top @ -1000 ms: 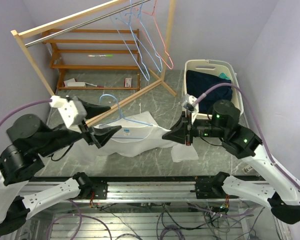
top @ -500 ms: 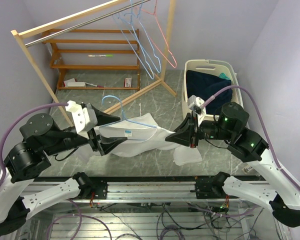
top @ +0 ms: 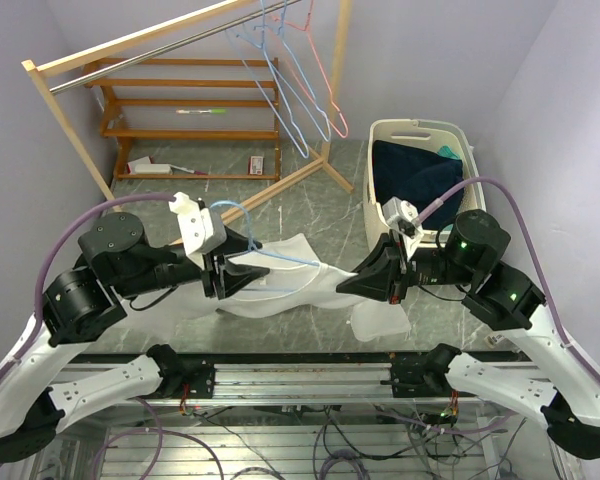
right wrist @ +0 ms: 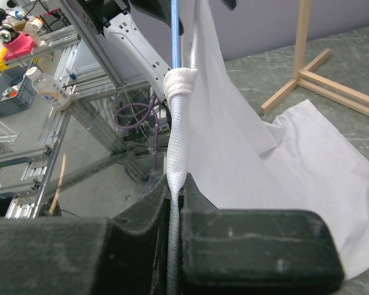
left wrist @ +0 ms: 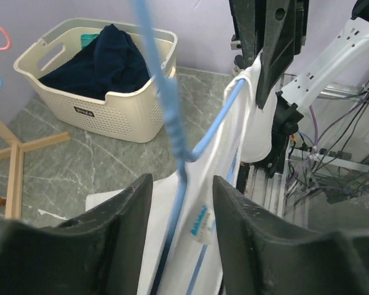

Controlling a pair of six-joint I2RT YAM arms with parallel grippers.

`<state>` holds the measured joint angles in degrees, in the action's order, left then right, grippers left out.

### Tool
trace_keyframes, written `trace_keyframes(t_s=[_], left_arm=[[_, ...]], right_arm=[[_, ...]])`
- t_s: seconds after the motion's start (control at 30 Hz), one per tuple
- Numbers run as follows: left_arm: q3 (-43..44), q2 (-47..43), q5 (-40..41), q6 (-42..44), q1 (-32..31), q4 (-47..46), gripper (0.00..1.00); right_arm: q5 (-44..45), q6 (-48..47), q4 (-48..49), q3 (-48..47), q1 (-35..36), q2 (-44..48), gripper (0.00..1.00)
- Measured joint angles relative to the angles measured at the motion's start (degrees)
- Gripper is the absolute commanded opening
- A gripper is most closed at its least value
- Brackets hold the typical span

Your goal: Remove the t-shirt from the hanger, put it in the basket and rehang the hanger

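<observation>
One white t-shirt (top: 298, 268) fills the middle of my overhead view. It is pulled into a long band lifted off the grey marbled table (top: 310, 200). Its right end droops and lies crumpled on the table in front of the right arm (top: 490, 270). The fabric is plain, and my left wrist camera shows a small label with blue print by the collar.

Both arms reach inward from the near edge. The left arm (top: 130, 265) is folded at the elbow, with its forearm roughly level and aimed right. The right arm mirrors it, aimed left, so the two wrists face each other across the shirt.

Behind the right arm stands a cream laundry basket (top: 420, 127) holding dark blue clothes.

Inside the shirt sits a light blue wire hanger (left wrist: 172, 110). Its hook rises above the left wrist, and one shoulder of the wire runs into the shirt's shoulder towards the right arm.

My left gripper (left wrist: 181, 184) is closing. Its fingers stand half apart, the hanger's twisted neck passes between them, and the collar lies just beyond.

My right gripper (right wrist: 175, 184) is clenched on the shirt's shoulder, which is bunched into a tight white rope. The blue wire comes out of the top of that bunch, just above the fingers.
</observation>
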<state>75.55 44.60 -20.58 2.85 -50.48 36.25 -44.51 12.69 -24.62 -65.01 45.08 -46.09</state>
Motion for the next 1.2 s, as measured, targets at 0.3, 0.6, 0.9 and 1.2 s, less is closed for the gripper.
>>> trace_keyframes(t_s=[0.3,0.6,0.9,1.2], left_arm=[[0.4,1.2,-3.3,0.8,0.0,-0.4,0.07],[0.4,0.3,-5.2,-0.3,0.0,-0.4,0.07],[3.0,-2.8,-2.6,-0.3,0.0,1.2,0.07],[5.7,-6.7,0.4,-0.3,0.0,3.6,0.07]], right_arm=[[0.4,0.2,-0.5,0.9,-0.1,0.2,0.0],[0.4,0.1,0.8,1.5,0.0,-0.2,0.3],[5.2,-1.1,-1.4,5.4,0.0,2.0,0.57],[15.9,0.0,-4.2,5.9,0.0,7.1,0.0]])
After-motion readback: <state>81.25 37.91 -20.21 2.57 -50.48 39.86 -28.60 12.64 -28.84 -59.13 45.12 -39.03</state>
